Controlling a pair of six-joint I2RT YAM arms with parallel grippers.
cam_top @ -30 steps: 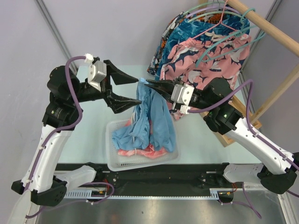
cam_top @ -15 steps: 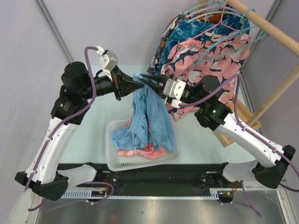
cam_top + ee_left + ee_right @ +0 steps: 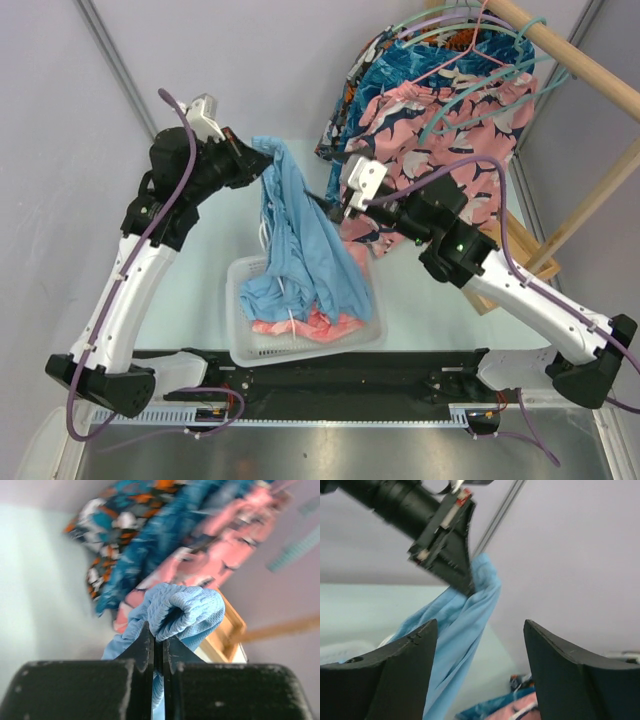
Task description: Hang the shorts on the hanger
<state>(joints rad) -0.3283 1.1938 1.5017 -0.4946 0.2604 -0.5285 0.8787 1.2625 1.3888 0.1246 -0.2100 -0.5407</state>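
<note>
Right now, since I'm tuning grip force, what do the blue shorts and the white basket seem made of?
The shorts: soft matte cloth, perhaps cotton; a fine ribbed weave shows and it hangs in limp folds. The basket: probably rigid white plastic, smooth, with slotted walls.

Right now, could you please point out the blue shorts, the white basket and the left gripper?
blue shorts [image 3: 303, 240]: top view, hanging middle fabric.
white basket [image 3: 234, 312]: top view, left rim.
left gripper [image 3: 158, 632]: left wrist view, between fingertips.
</note>
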